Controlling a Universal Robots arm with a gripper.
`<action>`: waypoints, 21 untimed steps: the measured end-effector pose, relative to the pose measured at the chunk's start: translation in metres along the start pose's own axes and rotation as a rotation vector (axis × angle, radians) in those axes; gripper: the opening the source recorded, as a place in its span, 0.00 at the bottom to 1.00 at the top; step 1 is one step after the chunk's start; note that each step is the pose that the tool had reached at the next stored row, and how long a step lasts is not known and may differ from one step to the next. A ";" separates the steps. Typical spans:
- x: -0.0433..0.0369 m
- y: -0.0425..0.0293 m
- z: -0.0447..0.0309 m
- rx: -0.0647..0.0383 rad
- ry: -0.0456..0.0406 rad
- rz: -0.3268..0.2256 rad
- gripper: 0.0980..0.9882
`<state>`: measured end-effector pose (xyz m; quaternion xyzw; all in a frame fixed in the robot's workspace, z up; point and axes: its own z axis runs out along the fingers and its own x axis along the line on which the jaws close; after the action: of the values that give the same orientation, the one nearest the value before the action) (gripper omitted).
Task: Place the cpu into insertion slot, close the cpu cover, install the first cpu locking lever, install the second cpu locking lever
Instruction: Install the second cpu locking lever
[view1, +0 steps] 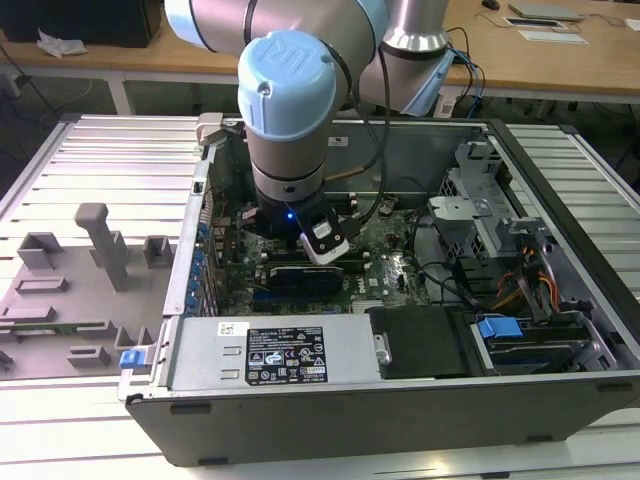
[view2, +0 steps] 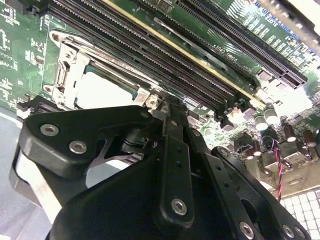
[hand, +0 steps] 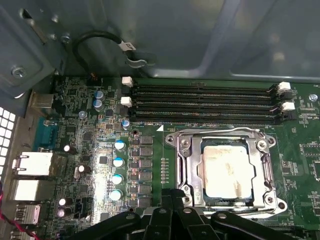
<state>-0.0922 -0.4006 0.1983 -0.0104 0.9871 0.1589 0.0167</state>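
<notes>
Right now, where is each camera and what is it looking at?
Exterior view: off the arm, above the open computer case, looking down; the arm's wrist shows.
First wrist view: on the arm, facing the green board; the cpu sits in its insertion slot under the closed cpu cover, gripper at the edge.
Second wrist view: on the arm, close behind the gripper, facing the cpu.
Both wrist views share the cpu, gripper and memory slots.

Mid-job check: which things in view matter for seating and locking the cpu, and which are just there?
Job:
cpu, seated in the insertion slot
cpu cover, down around it
gripper, beside the slot

Just there:
memory slots
blue capacitors
grey fixture tray
</notes>
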 end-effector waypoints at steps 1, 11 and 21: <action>-0.0002 0.0015 -0.0045 0.000 0.0001 0.000 0.01; -0.0157 0.0069 -0.0217 0.077 0.0064 0.010 0.01; -0.0507 0.0257 -0.0142 0.137 0.0300 0.015 0.01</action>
<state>-0.0427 -0.3799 0.2216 -0.0043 0.9958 0.0910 0.0014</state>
